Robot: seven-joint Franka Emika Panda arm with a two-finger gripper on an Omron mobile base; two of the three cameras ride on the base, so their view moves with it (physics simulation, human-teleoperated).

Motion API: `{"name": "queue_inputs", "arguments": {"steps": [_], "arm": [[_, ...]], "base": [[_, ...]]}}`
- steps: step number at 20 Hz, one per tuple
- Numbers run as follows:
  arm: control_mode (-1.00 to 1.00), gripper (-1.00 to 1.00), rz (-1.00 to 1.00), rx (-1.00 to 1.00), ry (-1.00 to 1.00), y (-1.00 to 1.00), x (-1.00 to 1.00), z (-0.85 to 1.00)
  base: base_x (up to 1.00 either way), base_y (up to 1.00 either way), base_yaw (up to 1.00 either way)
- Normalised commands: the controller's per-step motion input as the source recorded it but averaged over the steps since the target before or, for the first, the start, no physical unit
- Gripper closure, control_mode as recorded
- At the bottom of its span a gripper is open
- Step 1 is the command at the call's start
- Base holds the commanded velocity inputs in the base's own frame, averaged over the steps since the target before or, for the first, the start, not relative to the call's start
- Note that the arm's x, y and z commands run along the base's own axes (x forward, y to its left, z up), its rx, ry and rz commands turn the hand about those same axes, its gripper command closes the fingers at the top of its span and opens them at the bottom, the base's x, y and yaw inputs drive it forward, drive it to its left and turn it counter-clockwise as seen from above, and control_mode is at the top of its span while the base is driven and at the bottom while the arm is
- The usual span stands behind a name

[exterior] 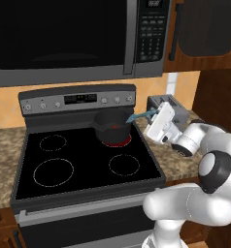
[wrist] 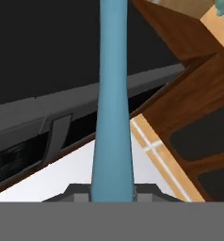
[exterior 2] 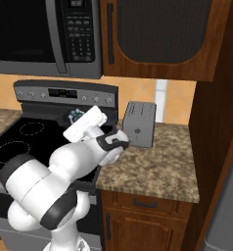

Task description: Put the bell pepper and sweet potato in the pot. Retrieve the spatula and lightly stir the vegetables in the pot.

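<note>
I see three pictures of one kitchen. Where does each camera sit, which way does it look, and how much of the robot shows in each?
Left base view: behind the arm's left, looking down at the stove and pot; arm lower right, hand holding the spatula.
Right base view: behind the arm's right, facing the toaster and counter; arm lower left.
Hand view: on the hand, looking along the spatula toward the microwave.
Both base views share stove, toaster and microwave.
</note>
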Motion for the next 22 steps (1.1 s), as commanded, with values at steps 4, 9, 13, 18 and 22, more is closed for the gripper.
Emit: {"name": "queue_inputs", "arguments": {"steps": [4, 9, 13, 18, 22], "arm": [[-1.00, 1.00, -0.05, -0.04, 0.35, 0.23, 0.00, 0.15], [-1.00, 1.00, -0.09, -0.01, 0.40, 0.26, 0.19, 0.06], [-1.00, 1.00, -0.12, -0.01, 0.29, 0.30, 0.30, 0.00], [-1.00, 1.00, -0.12, -0.03, 0.05, 0.38, 0.46, 0.00], [-1.00, 1.00, -0.02, 0.02, 0.01, -0.03, 0.25, 0.17]], "base": [[0.00, 0.00, 0.00], [0.00, 0.00, 0.00], [0.00, 0.00, 0.00], [0.00, 0.00, 0.00], [0.00, 0.00, 0.00]]}}
